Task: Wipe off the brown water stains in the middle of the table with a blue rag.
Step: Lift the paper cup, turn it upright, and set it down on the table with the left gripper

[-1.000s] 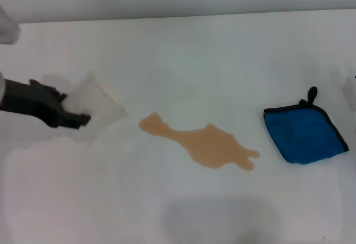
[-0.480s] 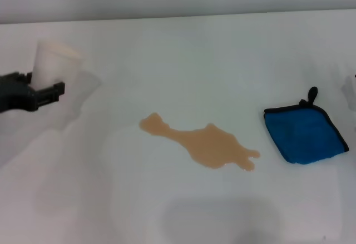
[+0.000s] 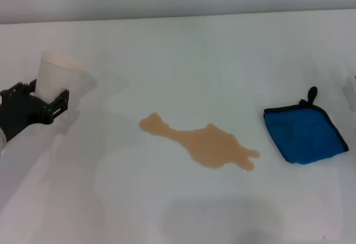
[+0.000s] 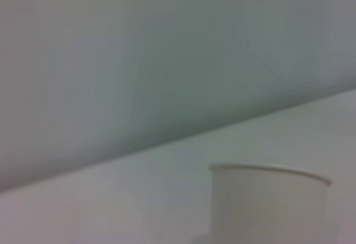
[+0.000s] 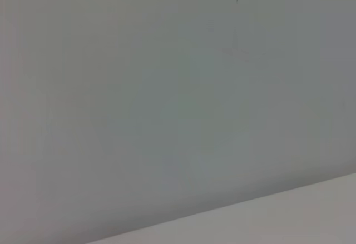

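The tabletop [image 3: 183, 49] was a plain, smooth white surface; near its middle lay the brown water stains [image 3: 203, 144], a thin tan puddle, elongated and lobed at its edges, running from a narrow tip on the left to a wider blob on the right. Well apart from it on the right lay the blue rag [image 3: 303, 134], a soft bright-blue square of cloth edged in black stitching, with a small black loop at its far corner; it lay flat and untouched. At the far left the left pincer [image 3: 41, 100], black and angular, was clenched around a white paper cup [image 3: 58, 76], upright and tapered, with a thin rolled rim; what the cup contained could not be seen. The left wrist view showed that cup [image 4: 270, 202] close up, matte and pale. The right pincer was nowhere in sight.
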Controlling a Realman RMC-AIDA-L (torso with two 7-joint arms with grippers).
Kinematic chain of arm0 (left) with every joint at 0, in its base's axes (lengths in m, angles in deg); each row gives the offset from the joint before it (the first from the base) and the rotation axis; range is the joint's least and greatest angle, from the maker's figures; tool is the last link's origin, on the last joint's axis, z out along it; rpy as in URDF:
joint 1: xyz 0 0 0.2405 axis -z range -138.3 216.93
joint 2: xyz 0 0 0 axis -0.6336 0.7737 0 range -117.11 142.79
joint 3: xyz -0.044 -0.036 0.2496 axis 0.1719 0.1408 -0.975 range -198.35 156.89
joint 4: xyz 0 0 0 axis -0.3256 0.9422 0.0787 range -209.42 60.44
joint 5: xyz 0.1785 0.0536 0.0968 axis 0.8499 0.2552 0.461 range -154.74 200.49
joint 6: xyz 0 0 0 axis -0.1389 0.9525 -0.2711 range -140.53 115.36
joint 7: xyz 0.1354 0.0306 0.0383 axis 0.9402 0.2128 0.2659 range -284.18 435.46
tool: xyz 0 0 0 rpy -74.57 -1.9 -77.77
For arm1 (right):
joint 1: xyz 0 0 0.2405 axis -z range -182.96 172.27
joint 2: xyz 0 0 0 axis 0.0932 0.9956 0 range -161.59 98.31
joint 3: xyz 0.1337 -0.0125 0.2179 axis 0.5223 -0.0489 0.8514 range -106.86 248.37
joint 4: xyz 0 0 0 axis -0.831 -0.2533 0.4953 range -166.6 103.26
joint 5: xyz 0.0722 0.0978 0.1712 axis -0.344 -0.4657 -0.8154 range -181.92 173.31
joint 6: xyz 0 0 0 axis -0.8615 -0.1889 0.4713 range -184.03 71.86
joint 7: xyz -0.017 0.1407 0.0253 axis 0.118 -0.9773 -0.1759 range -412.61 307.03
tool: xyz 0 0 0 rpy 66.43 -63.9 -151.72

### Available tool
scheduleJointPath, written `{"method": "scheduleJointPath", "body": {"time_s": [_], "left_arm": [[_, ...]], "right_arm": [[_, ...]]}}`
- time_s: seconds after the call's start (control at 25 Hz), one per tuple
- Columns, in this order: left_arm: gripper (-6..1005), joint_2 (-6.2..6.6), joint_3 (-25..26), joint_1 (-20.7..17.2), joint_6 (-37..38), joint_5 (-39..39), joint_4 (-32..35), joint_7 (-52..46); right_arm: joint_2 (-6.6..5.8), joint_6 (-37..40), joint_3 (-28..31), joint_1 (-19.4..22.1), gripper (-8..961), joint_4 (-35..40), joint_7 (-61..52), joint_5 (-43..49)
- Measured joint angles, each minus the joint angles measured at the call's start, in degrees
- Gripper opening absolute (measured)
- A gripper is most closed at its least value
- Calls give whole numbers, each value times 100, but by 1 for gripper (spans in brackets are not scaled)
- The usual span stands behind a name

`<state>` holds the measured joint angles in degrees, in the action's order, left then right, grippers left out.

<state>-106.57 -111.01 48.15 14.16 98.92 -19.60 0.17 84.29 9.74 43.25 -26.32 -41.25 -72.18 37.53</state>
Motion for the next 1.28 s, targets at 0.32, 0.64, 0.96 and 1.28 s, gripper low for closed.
{"method": "scheduleJointPath", "body": {"time_s": [0.32,0.64,0.96,1.28], "left_arm": [[675,-15,-287,137,1051,-4184,-1280,3991],[676,-27,-314,867,3441,-6807,-3754,5501],[675,-47,-458,1221,3307,-7042,-4324,5510],[673,-58,-996,1587,2617,-7076,-4453,5510]], "right_arm": [[0,-92,0,-31,857,0,4,-14],[0,-136,9,-48,857,3,2,-32],[0,-140,9,-81,856,9,-14,-36],[6,-140,9,-100,856,9,-18,-36]]}}
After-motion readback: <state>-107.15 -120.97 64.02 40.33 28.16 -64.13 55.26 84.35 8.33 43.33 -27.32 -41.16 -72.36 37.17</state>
